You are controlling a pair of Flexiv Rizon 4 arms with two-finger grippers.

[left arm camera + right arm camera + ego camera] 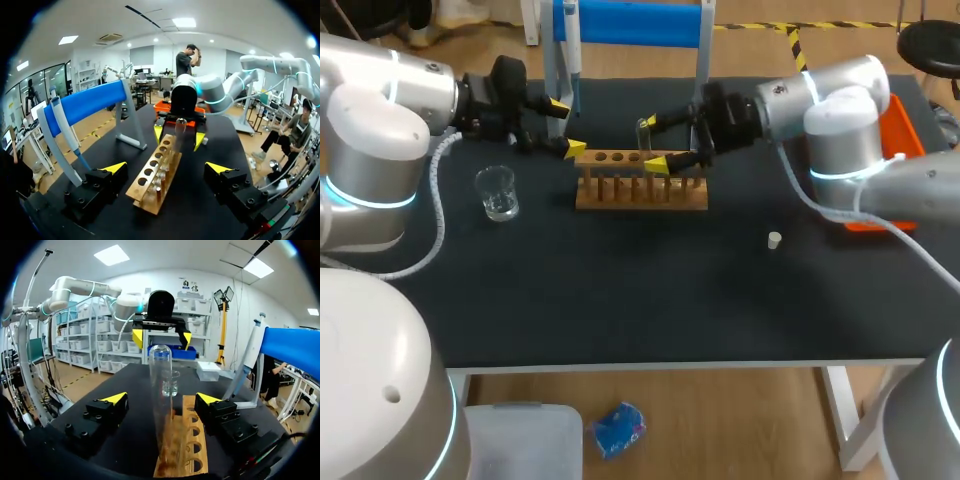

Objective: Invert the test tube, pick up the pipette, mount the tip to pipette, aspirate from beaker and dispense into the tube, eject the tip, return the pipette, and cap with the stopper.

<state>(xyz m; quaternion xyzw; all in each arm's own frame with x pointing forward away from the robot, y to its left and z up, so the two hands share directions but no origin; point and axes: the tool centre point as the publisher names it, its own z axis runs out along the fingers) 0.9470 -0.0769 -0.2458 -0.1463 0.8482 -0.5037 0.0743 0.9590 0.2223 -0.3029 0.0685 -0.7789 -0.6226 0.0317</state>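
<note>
Wooden rack [640,190] is sitting on the black tabletop [620,300], and both arms are levelling out low over it from opposite ends, pincers pointing at each other. A blue stand [82,105] is standing beside the left pincer [166,167], with the pipette [62,125] hanging on it. The glass beaker [498,192] is resting on that pincer's other side, near the rack's end. A small white stopper [774,239] is lying on its own, well apart from the right pincer [161,398], and an orange tray [900,150] is showing behind that arm.

The left pincer is gaping wide with nothing in its grasp, the rack's near end lying between its yellow tips. The right pincer is also spread wide. The test tube [161,400] is standing upside down in the rack between its fingers [115,398], with clear gaps on both sides, so it is gripping nothing.
</note>
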